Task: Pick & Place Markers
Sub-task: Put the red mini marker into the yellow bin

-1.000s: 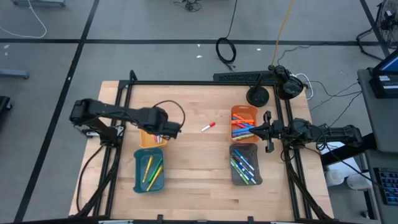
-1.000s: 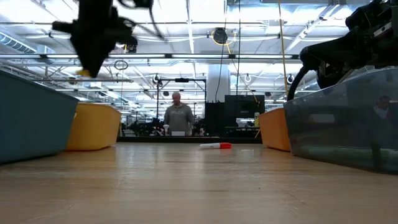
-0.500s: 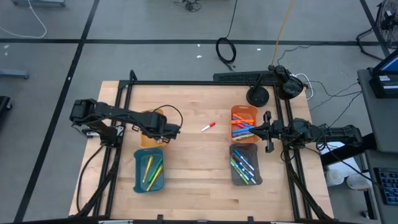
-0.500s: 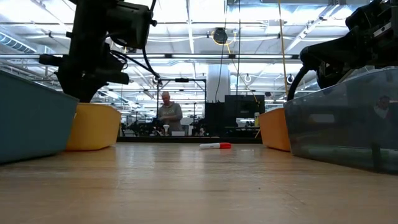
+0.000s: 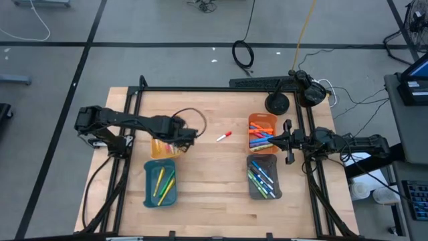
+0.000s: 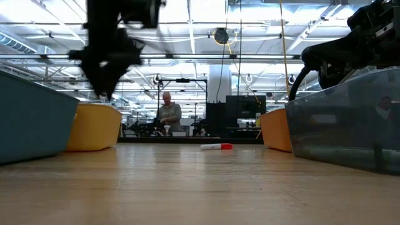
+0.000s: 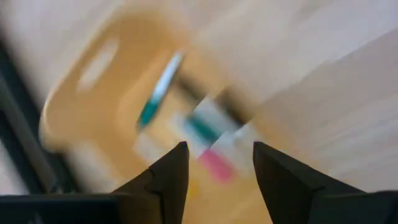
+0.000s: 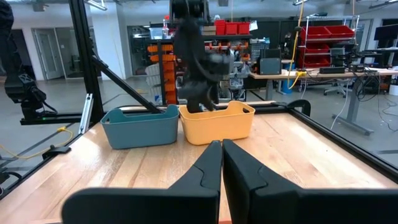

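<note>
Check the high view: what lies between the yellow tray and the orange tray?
Only one loose marker, white with a red cap, on otherwise bare wood between the yellow tray and orange tray.

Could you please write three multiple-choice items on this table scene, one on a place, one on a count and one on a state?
1. Where does the loose red-capped marker lie?
A. In the teal tray
B. On the bare table between the two pairs of trays
C. In the right claw

2. How many trays stand on the table?
A. Two
B. Three
C. Four

3. How does the left claw stand?
A. Open, holding nothing, above the yellow tray
B. Shut on a marker
C. Resting flat on the table

Answers: 1 B, it lies alone on the wood. 2 C: yellow tray, teal tray, orange tray, grey tray. 3 A, the left wrist view shows a gap between the fingers over the tray.
</note>
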Controlling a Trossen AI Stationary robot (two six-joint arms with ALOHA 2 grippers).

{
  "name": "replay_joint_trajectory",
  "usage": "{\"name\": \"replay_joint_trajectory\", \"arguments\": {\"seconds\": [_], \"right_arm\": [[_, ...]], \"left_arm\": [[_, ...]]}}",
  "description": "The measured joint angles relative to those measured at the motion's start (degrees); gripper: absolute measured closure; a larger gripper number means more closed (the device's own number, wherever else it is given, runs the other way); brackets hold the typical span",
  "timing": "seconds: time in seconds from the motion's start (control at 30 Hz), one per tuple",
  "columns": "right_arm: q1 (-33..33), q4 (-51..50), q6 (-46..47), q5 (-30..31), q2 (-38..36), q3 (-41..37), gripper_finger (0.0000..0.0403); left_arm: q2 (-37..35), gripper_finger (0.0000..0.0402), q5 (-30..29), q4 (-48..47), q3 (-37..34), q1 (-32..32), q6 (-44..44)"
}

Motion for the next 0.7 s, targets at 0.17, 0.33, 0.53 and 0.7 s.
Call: {"name": "replay_joint_trajectory", "arguments": {"seconds": [0.17, 0.33, 0.53, 0.7], "right_arm": [[0.0, 0.0, 0.0, 0.0, 0.0, 0.0, 0.0399], [0.0, 0.0, 0.0, 0.0, 0.0, 0.0, 0.0399], [0.0, 0.1, 0.0, 0.0, 0.0, 0.0, 0.0399], [0.0, 0.1, 0.0, 0.0, 0.0, 0.0, 0.0399]], "left_arm": [[0.0, 0.023, -5.1, 11.9, 8.9, 0.0, 14.2], [0.6, 0.0243, -5.4, 31.3, 14.1, 0.3, 32.4], [5.4, 0.0247, -3.2, 39.2, 18.1, 3.7, 41.4], [12.7, 0.0236, 5.1, 42.4, 18.1, 6.8, 44.6]]}}
